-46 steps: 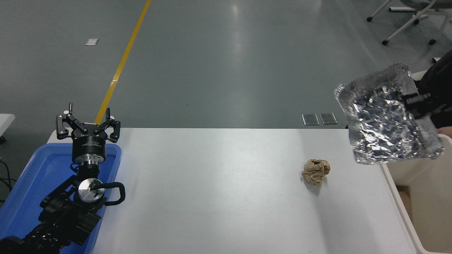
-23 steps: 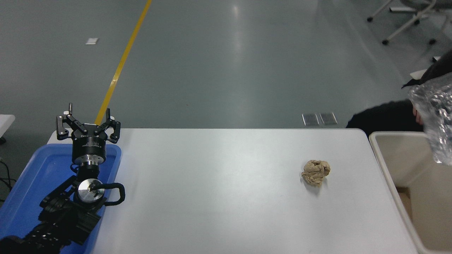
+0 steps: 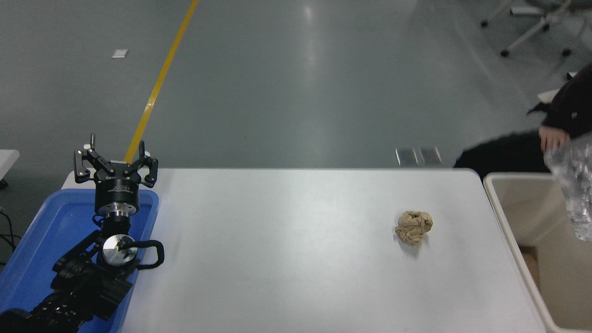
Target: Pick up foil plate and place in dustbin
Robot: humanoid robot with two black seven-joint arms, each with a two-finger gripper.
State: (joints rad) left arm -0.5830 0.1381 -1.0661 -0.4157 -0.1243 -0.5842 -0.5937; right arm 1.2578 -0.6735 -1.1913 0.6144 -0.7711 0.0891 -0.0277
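I see the foil plate (image 3: 576,192) only as a blurred silver sliver at the right edge, hanging above the open dustbin (image 3: 511,217) — the right gripper carrying it is out of frame, so I cannot tell its grip. A person's hand (image 3: 552,137) shows just above the foil. A crumpled paper ball (image 3: 413,226) sits on the white table (image 3: 277,240). My left gripper (image 3: 115,162) is parked over the blue tray (image 3: 37,240), fingers spread apart.
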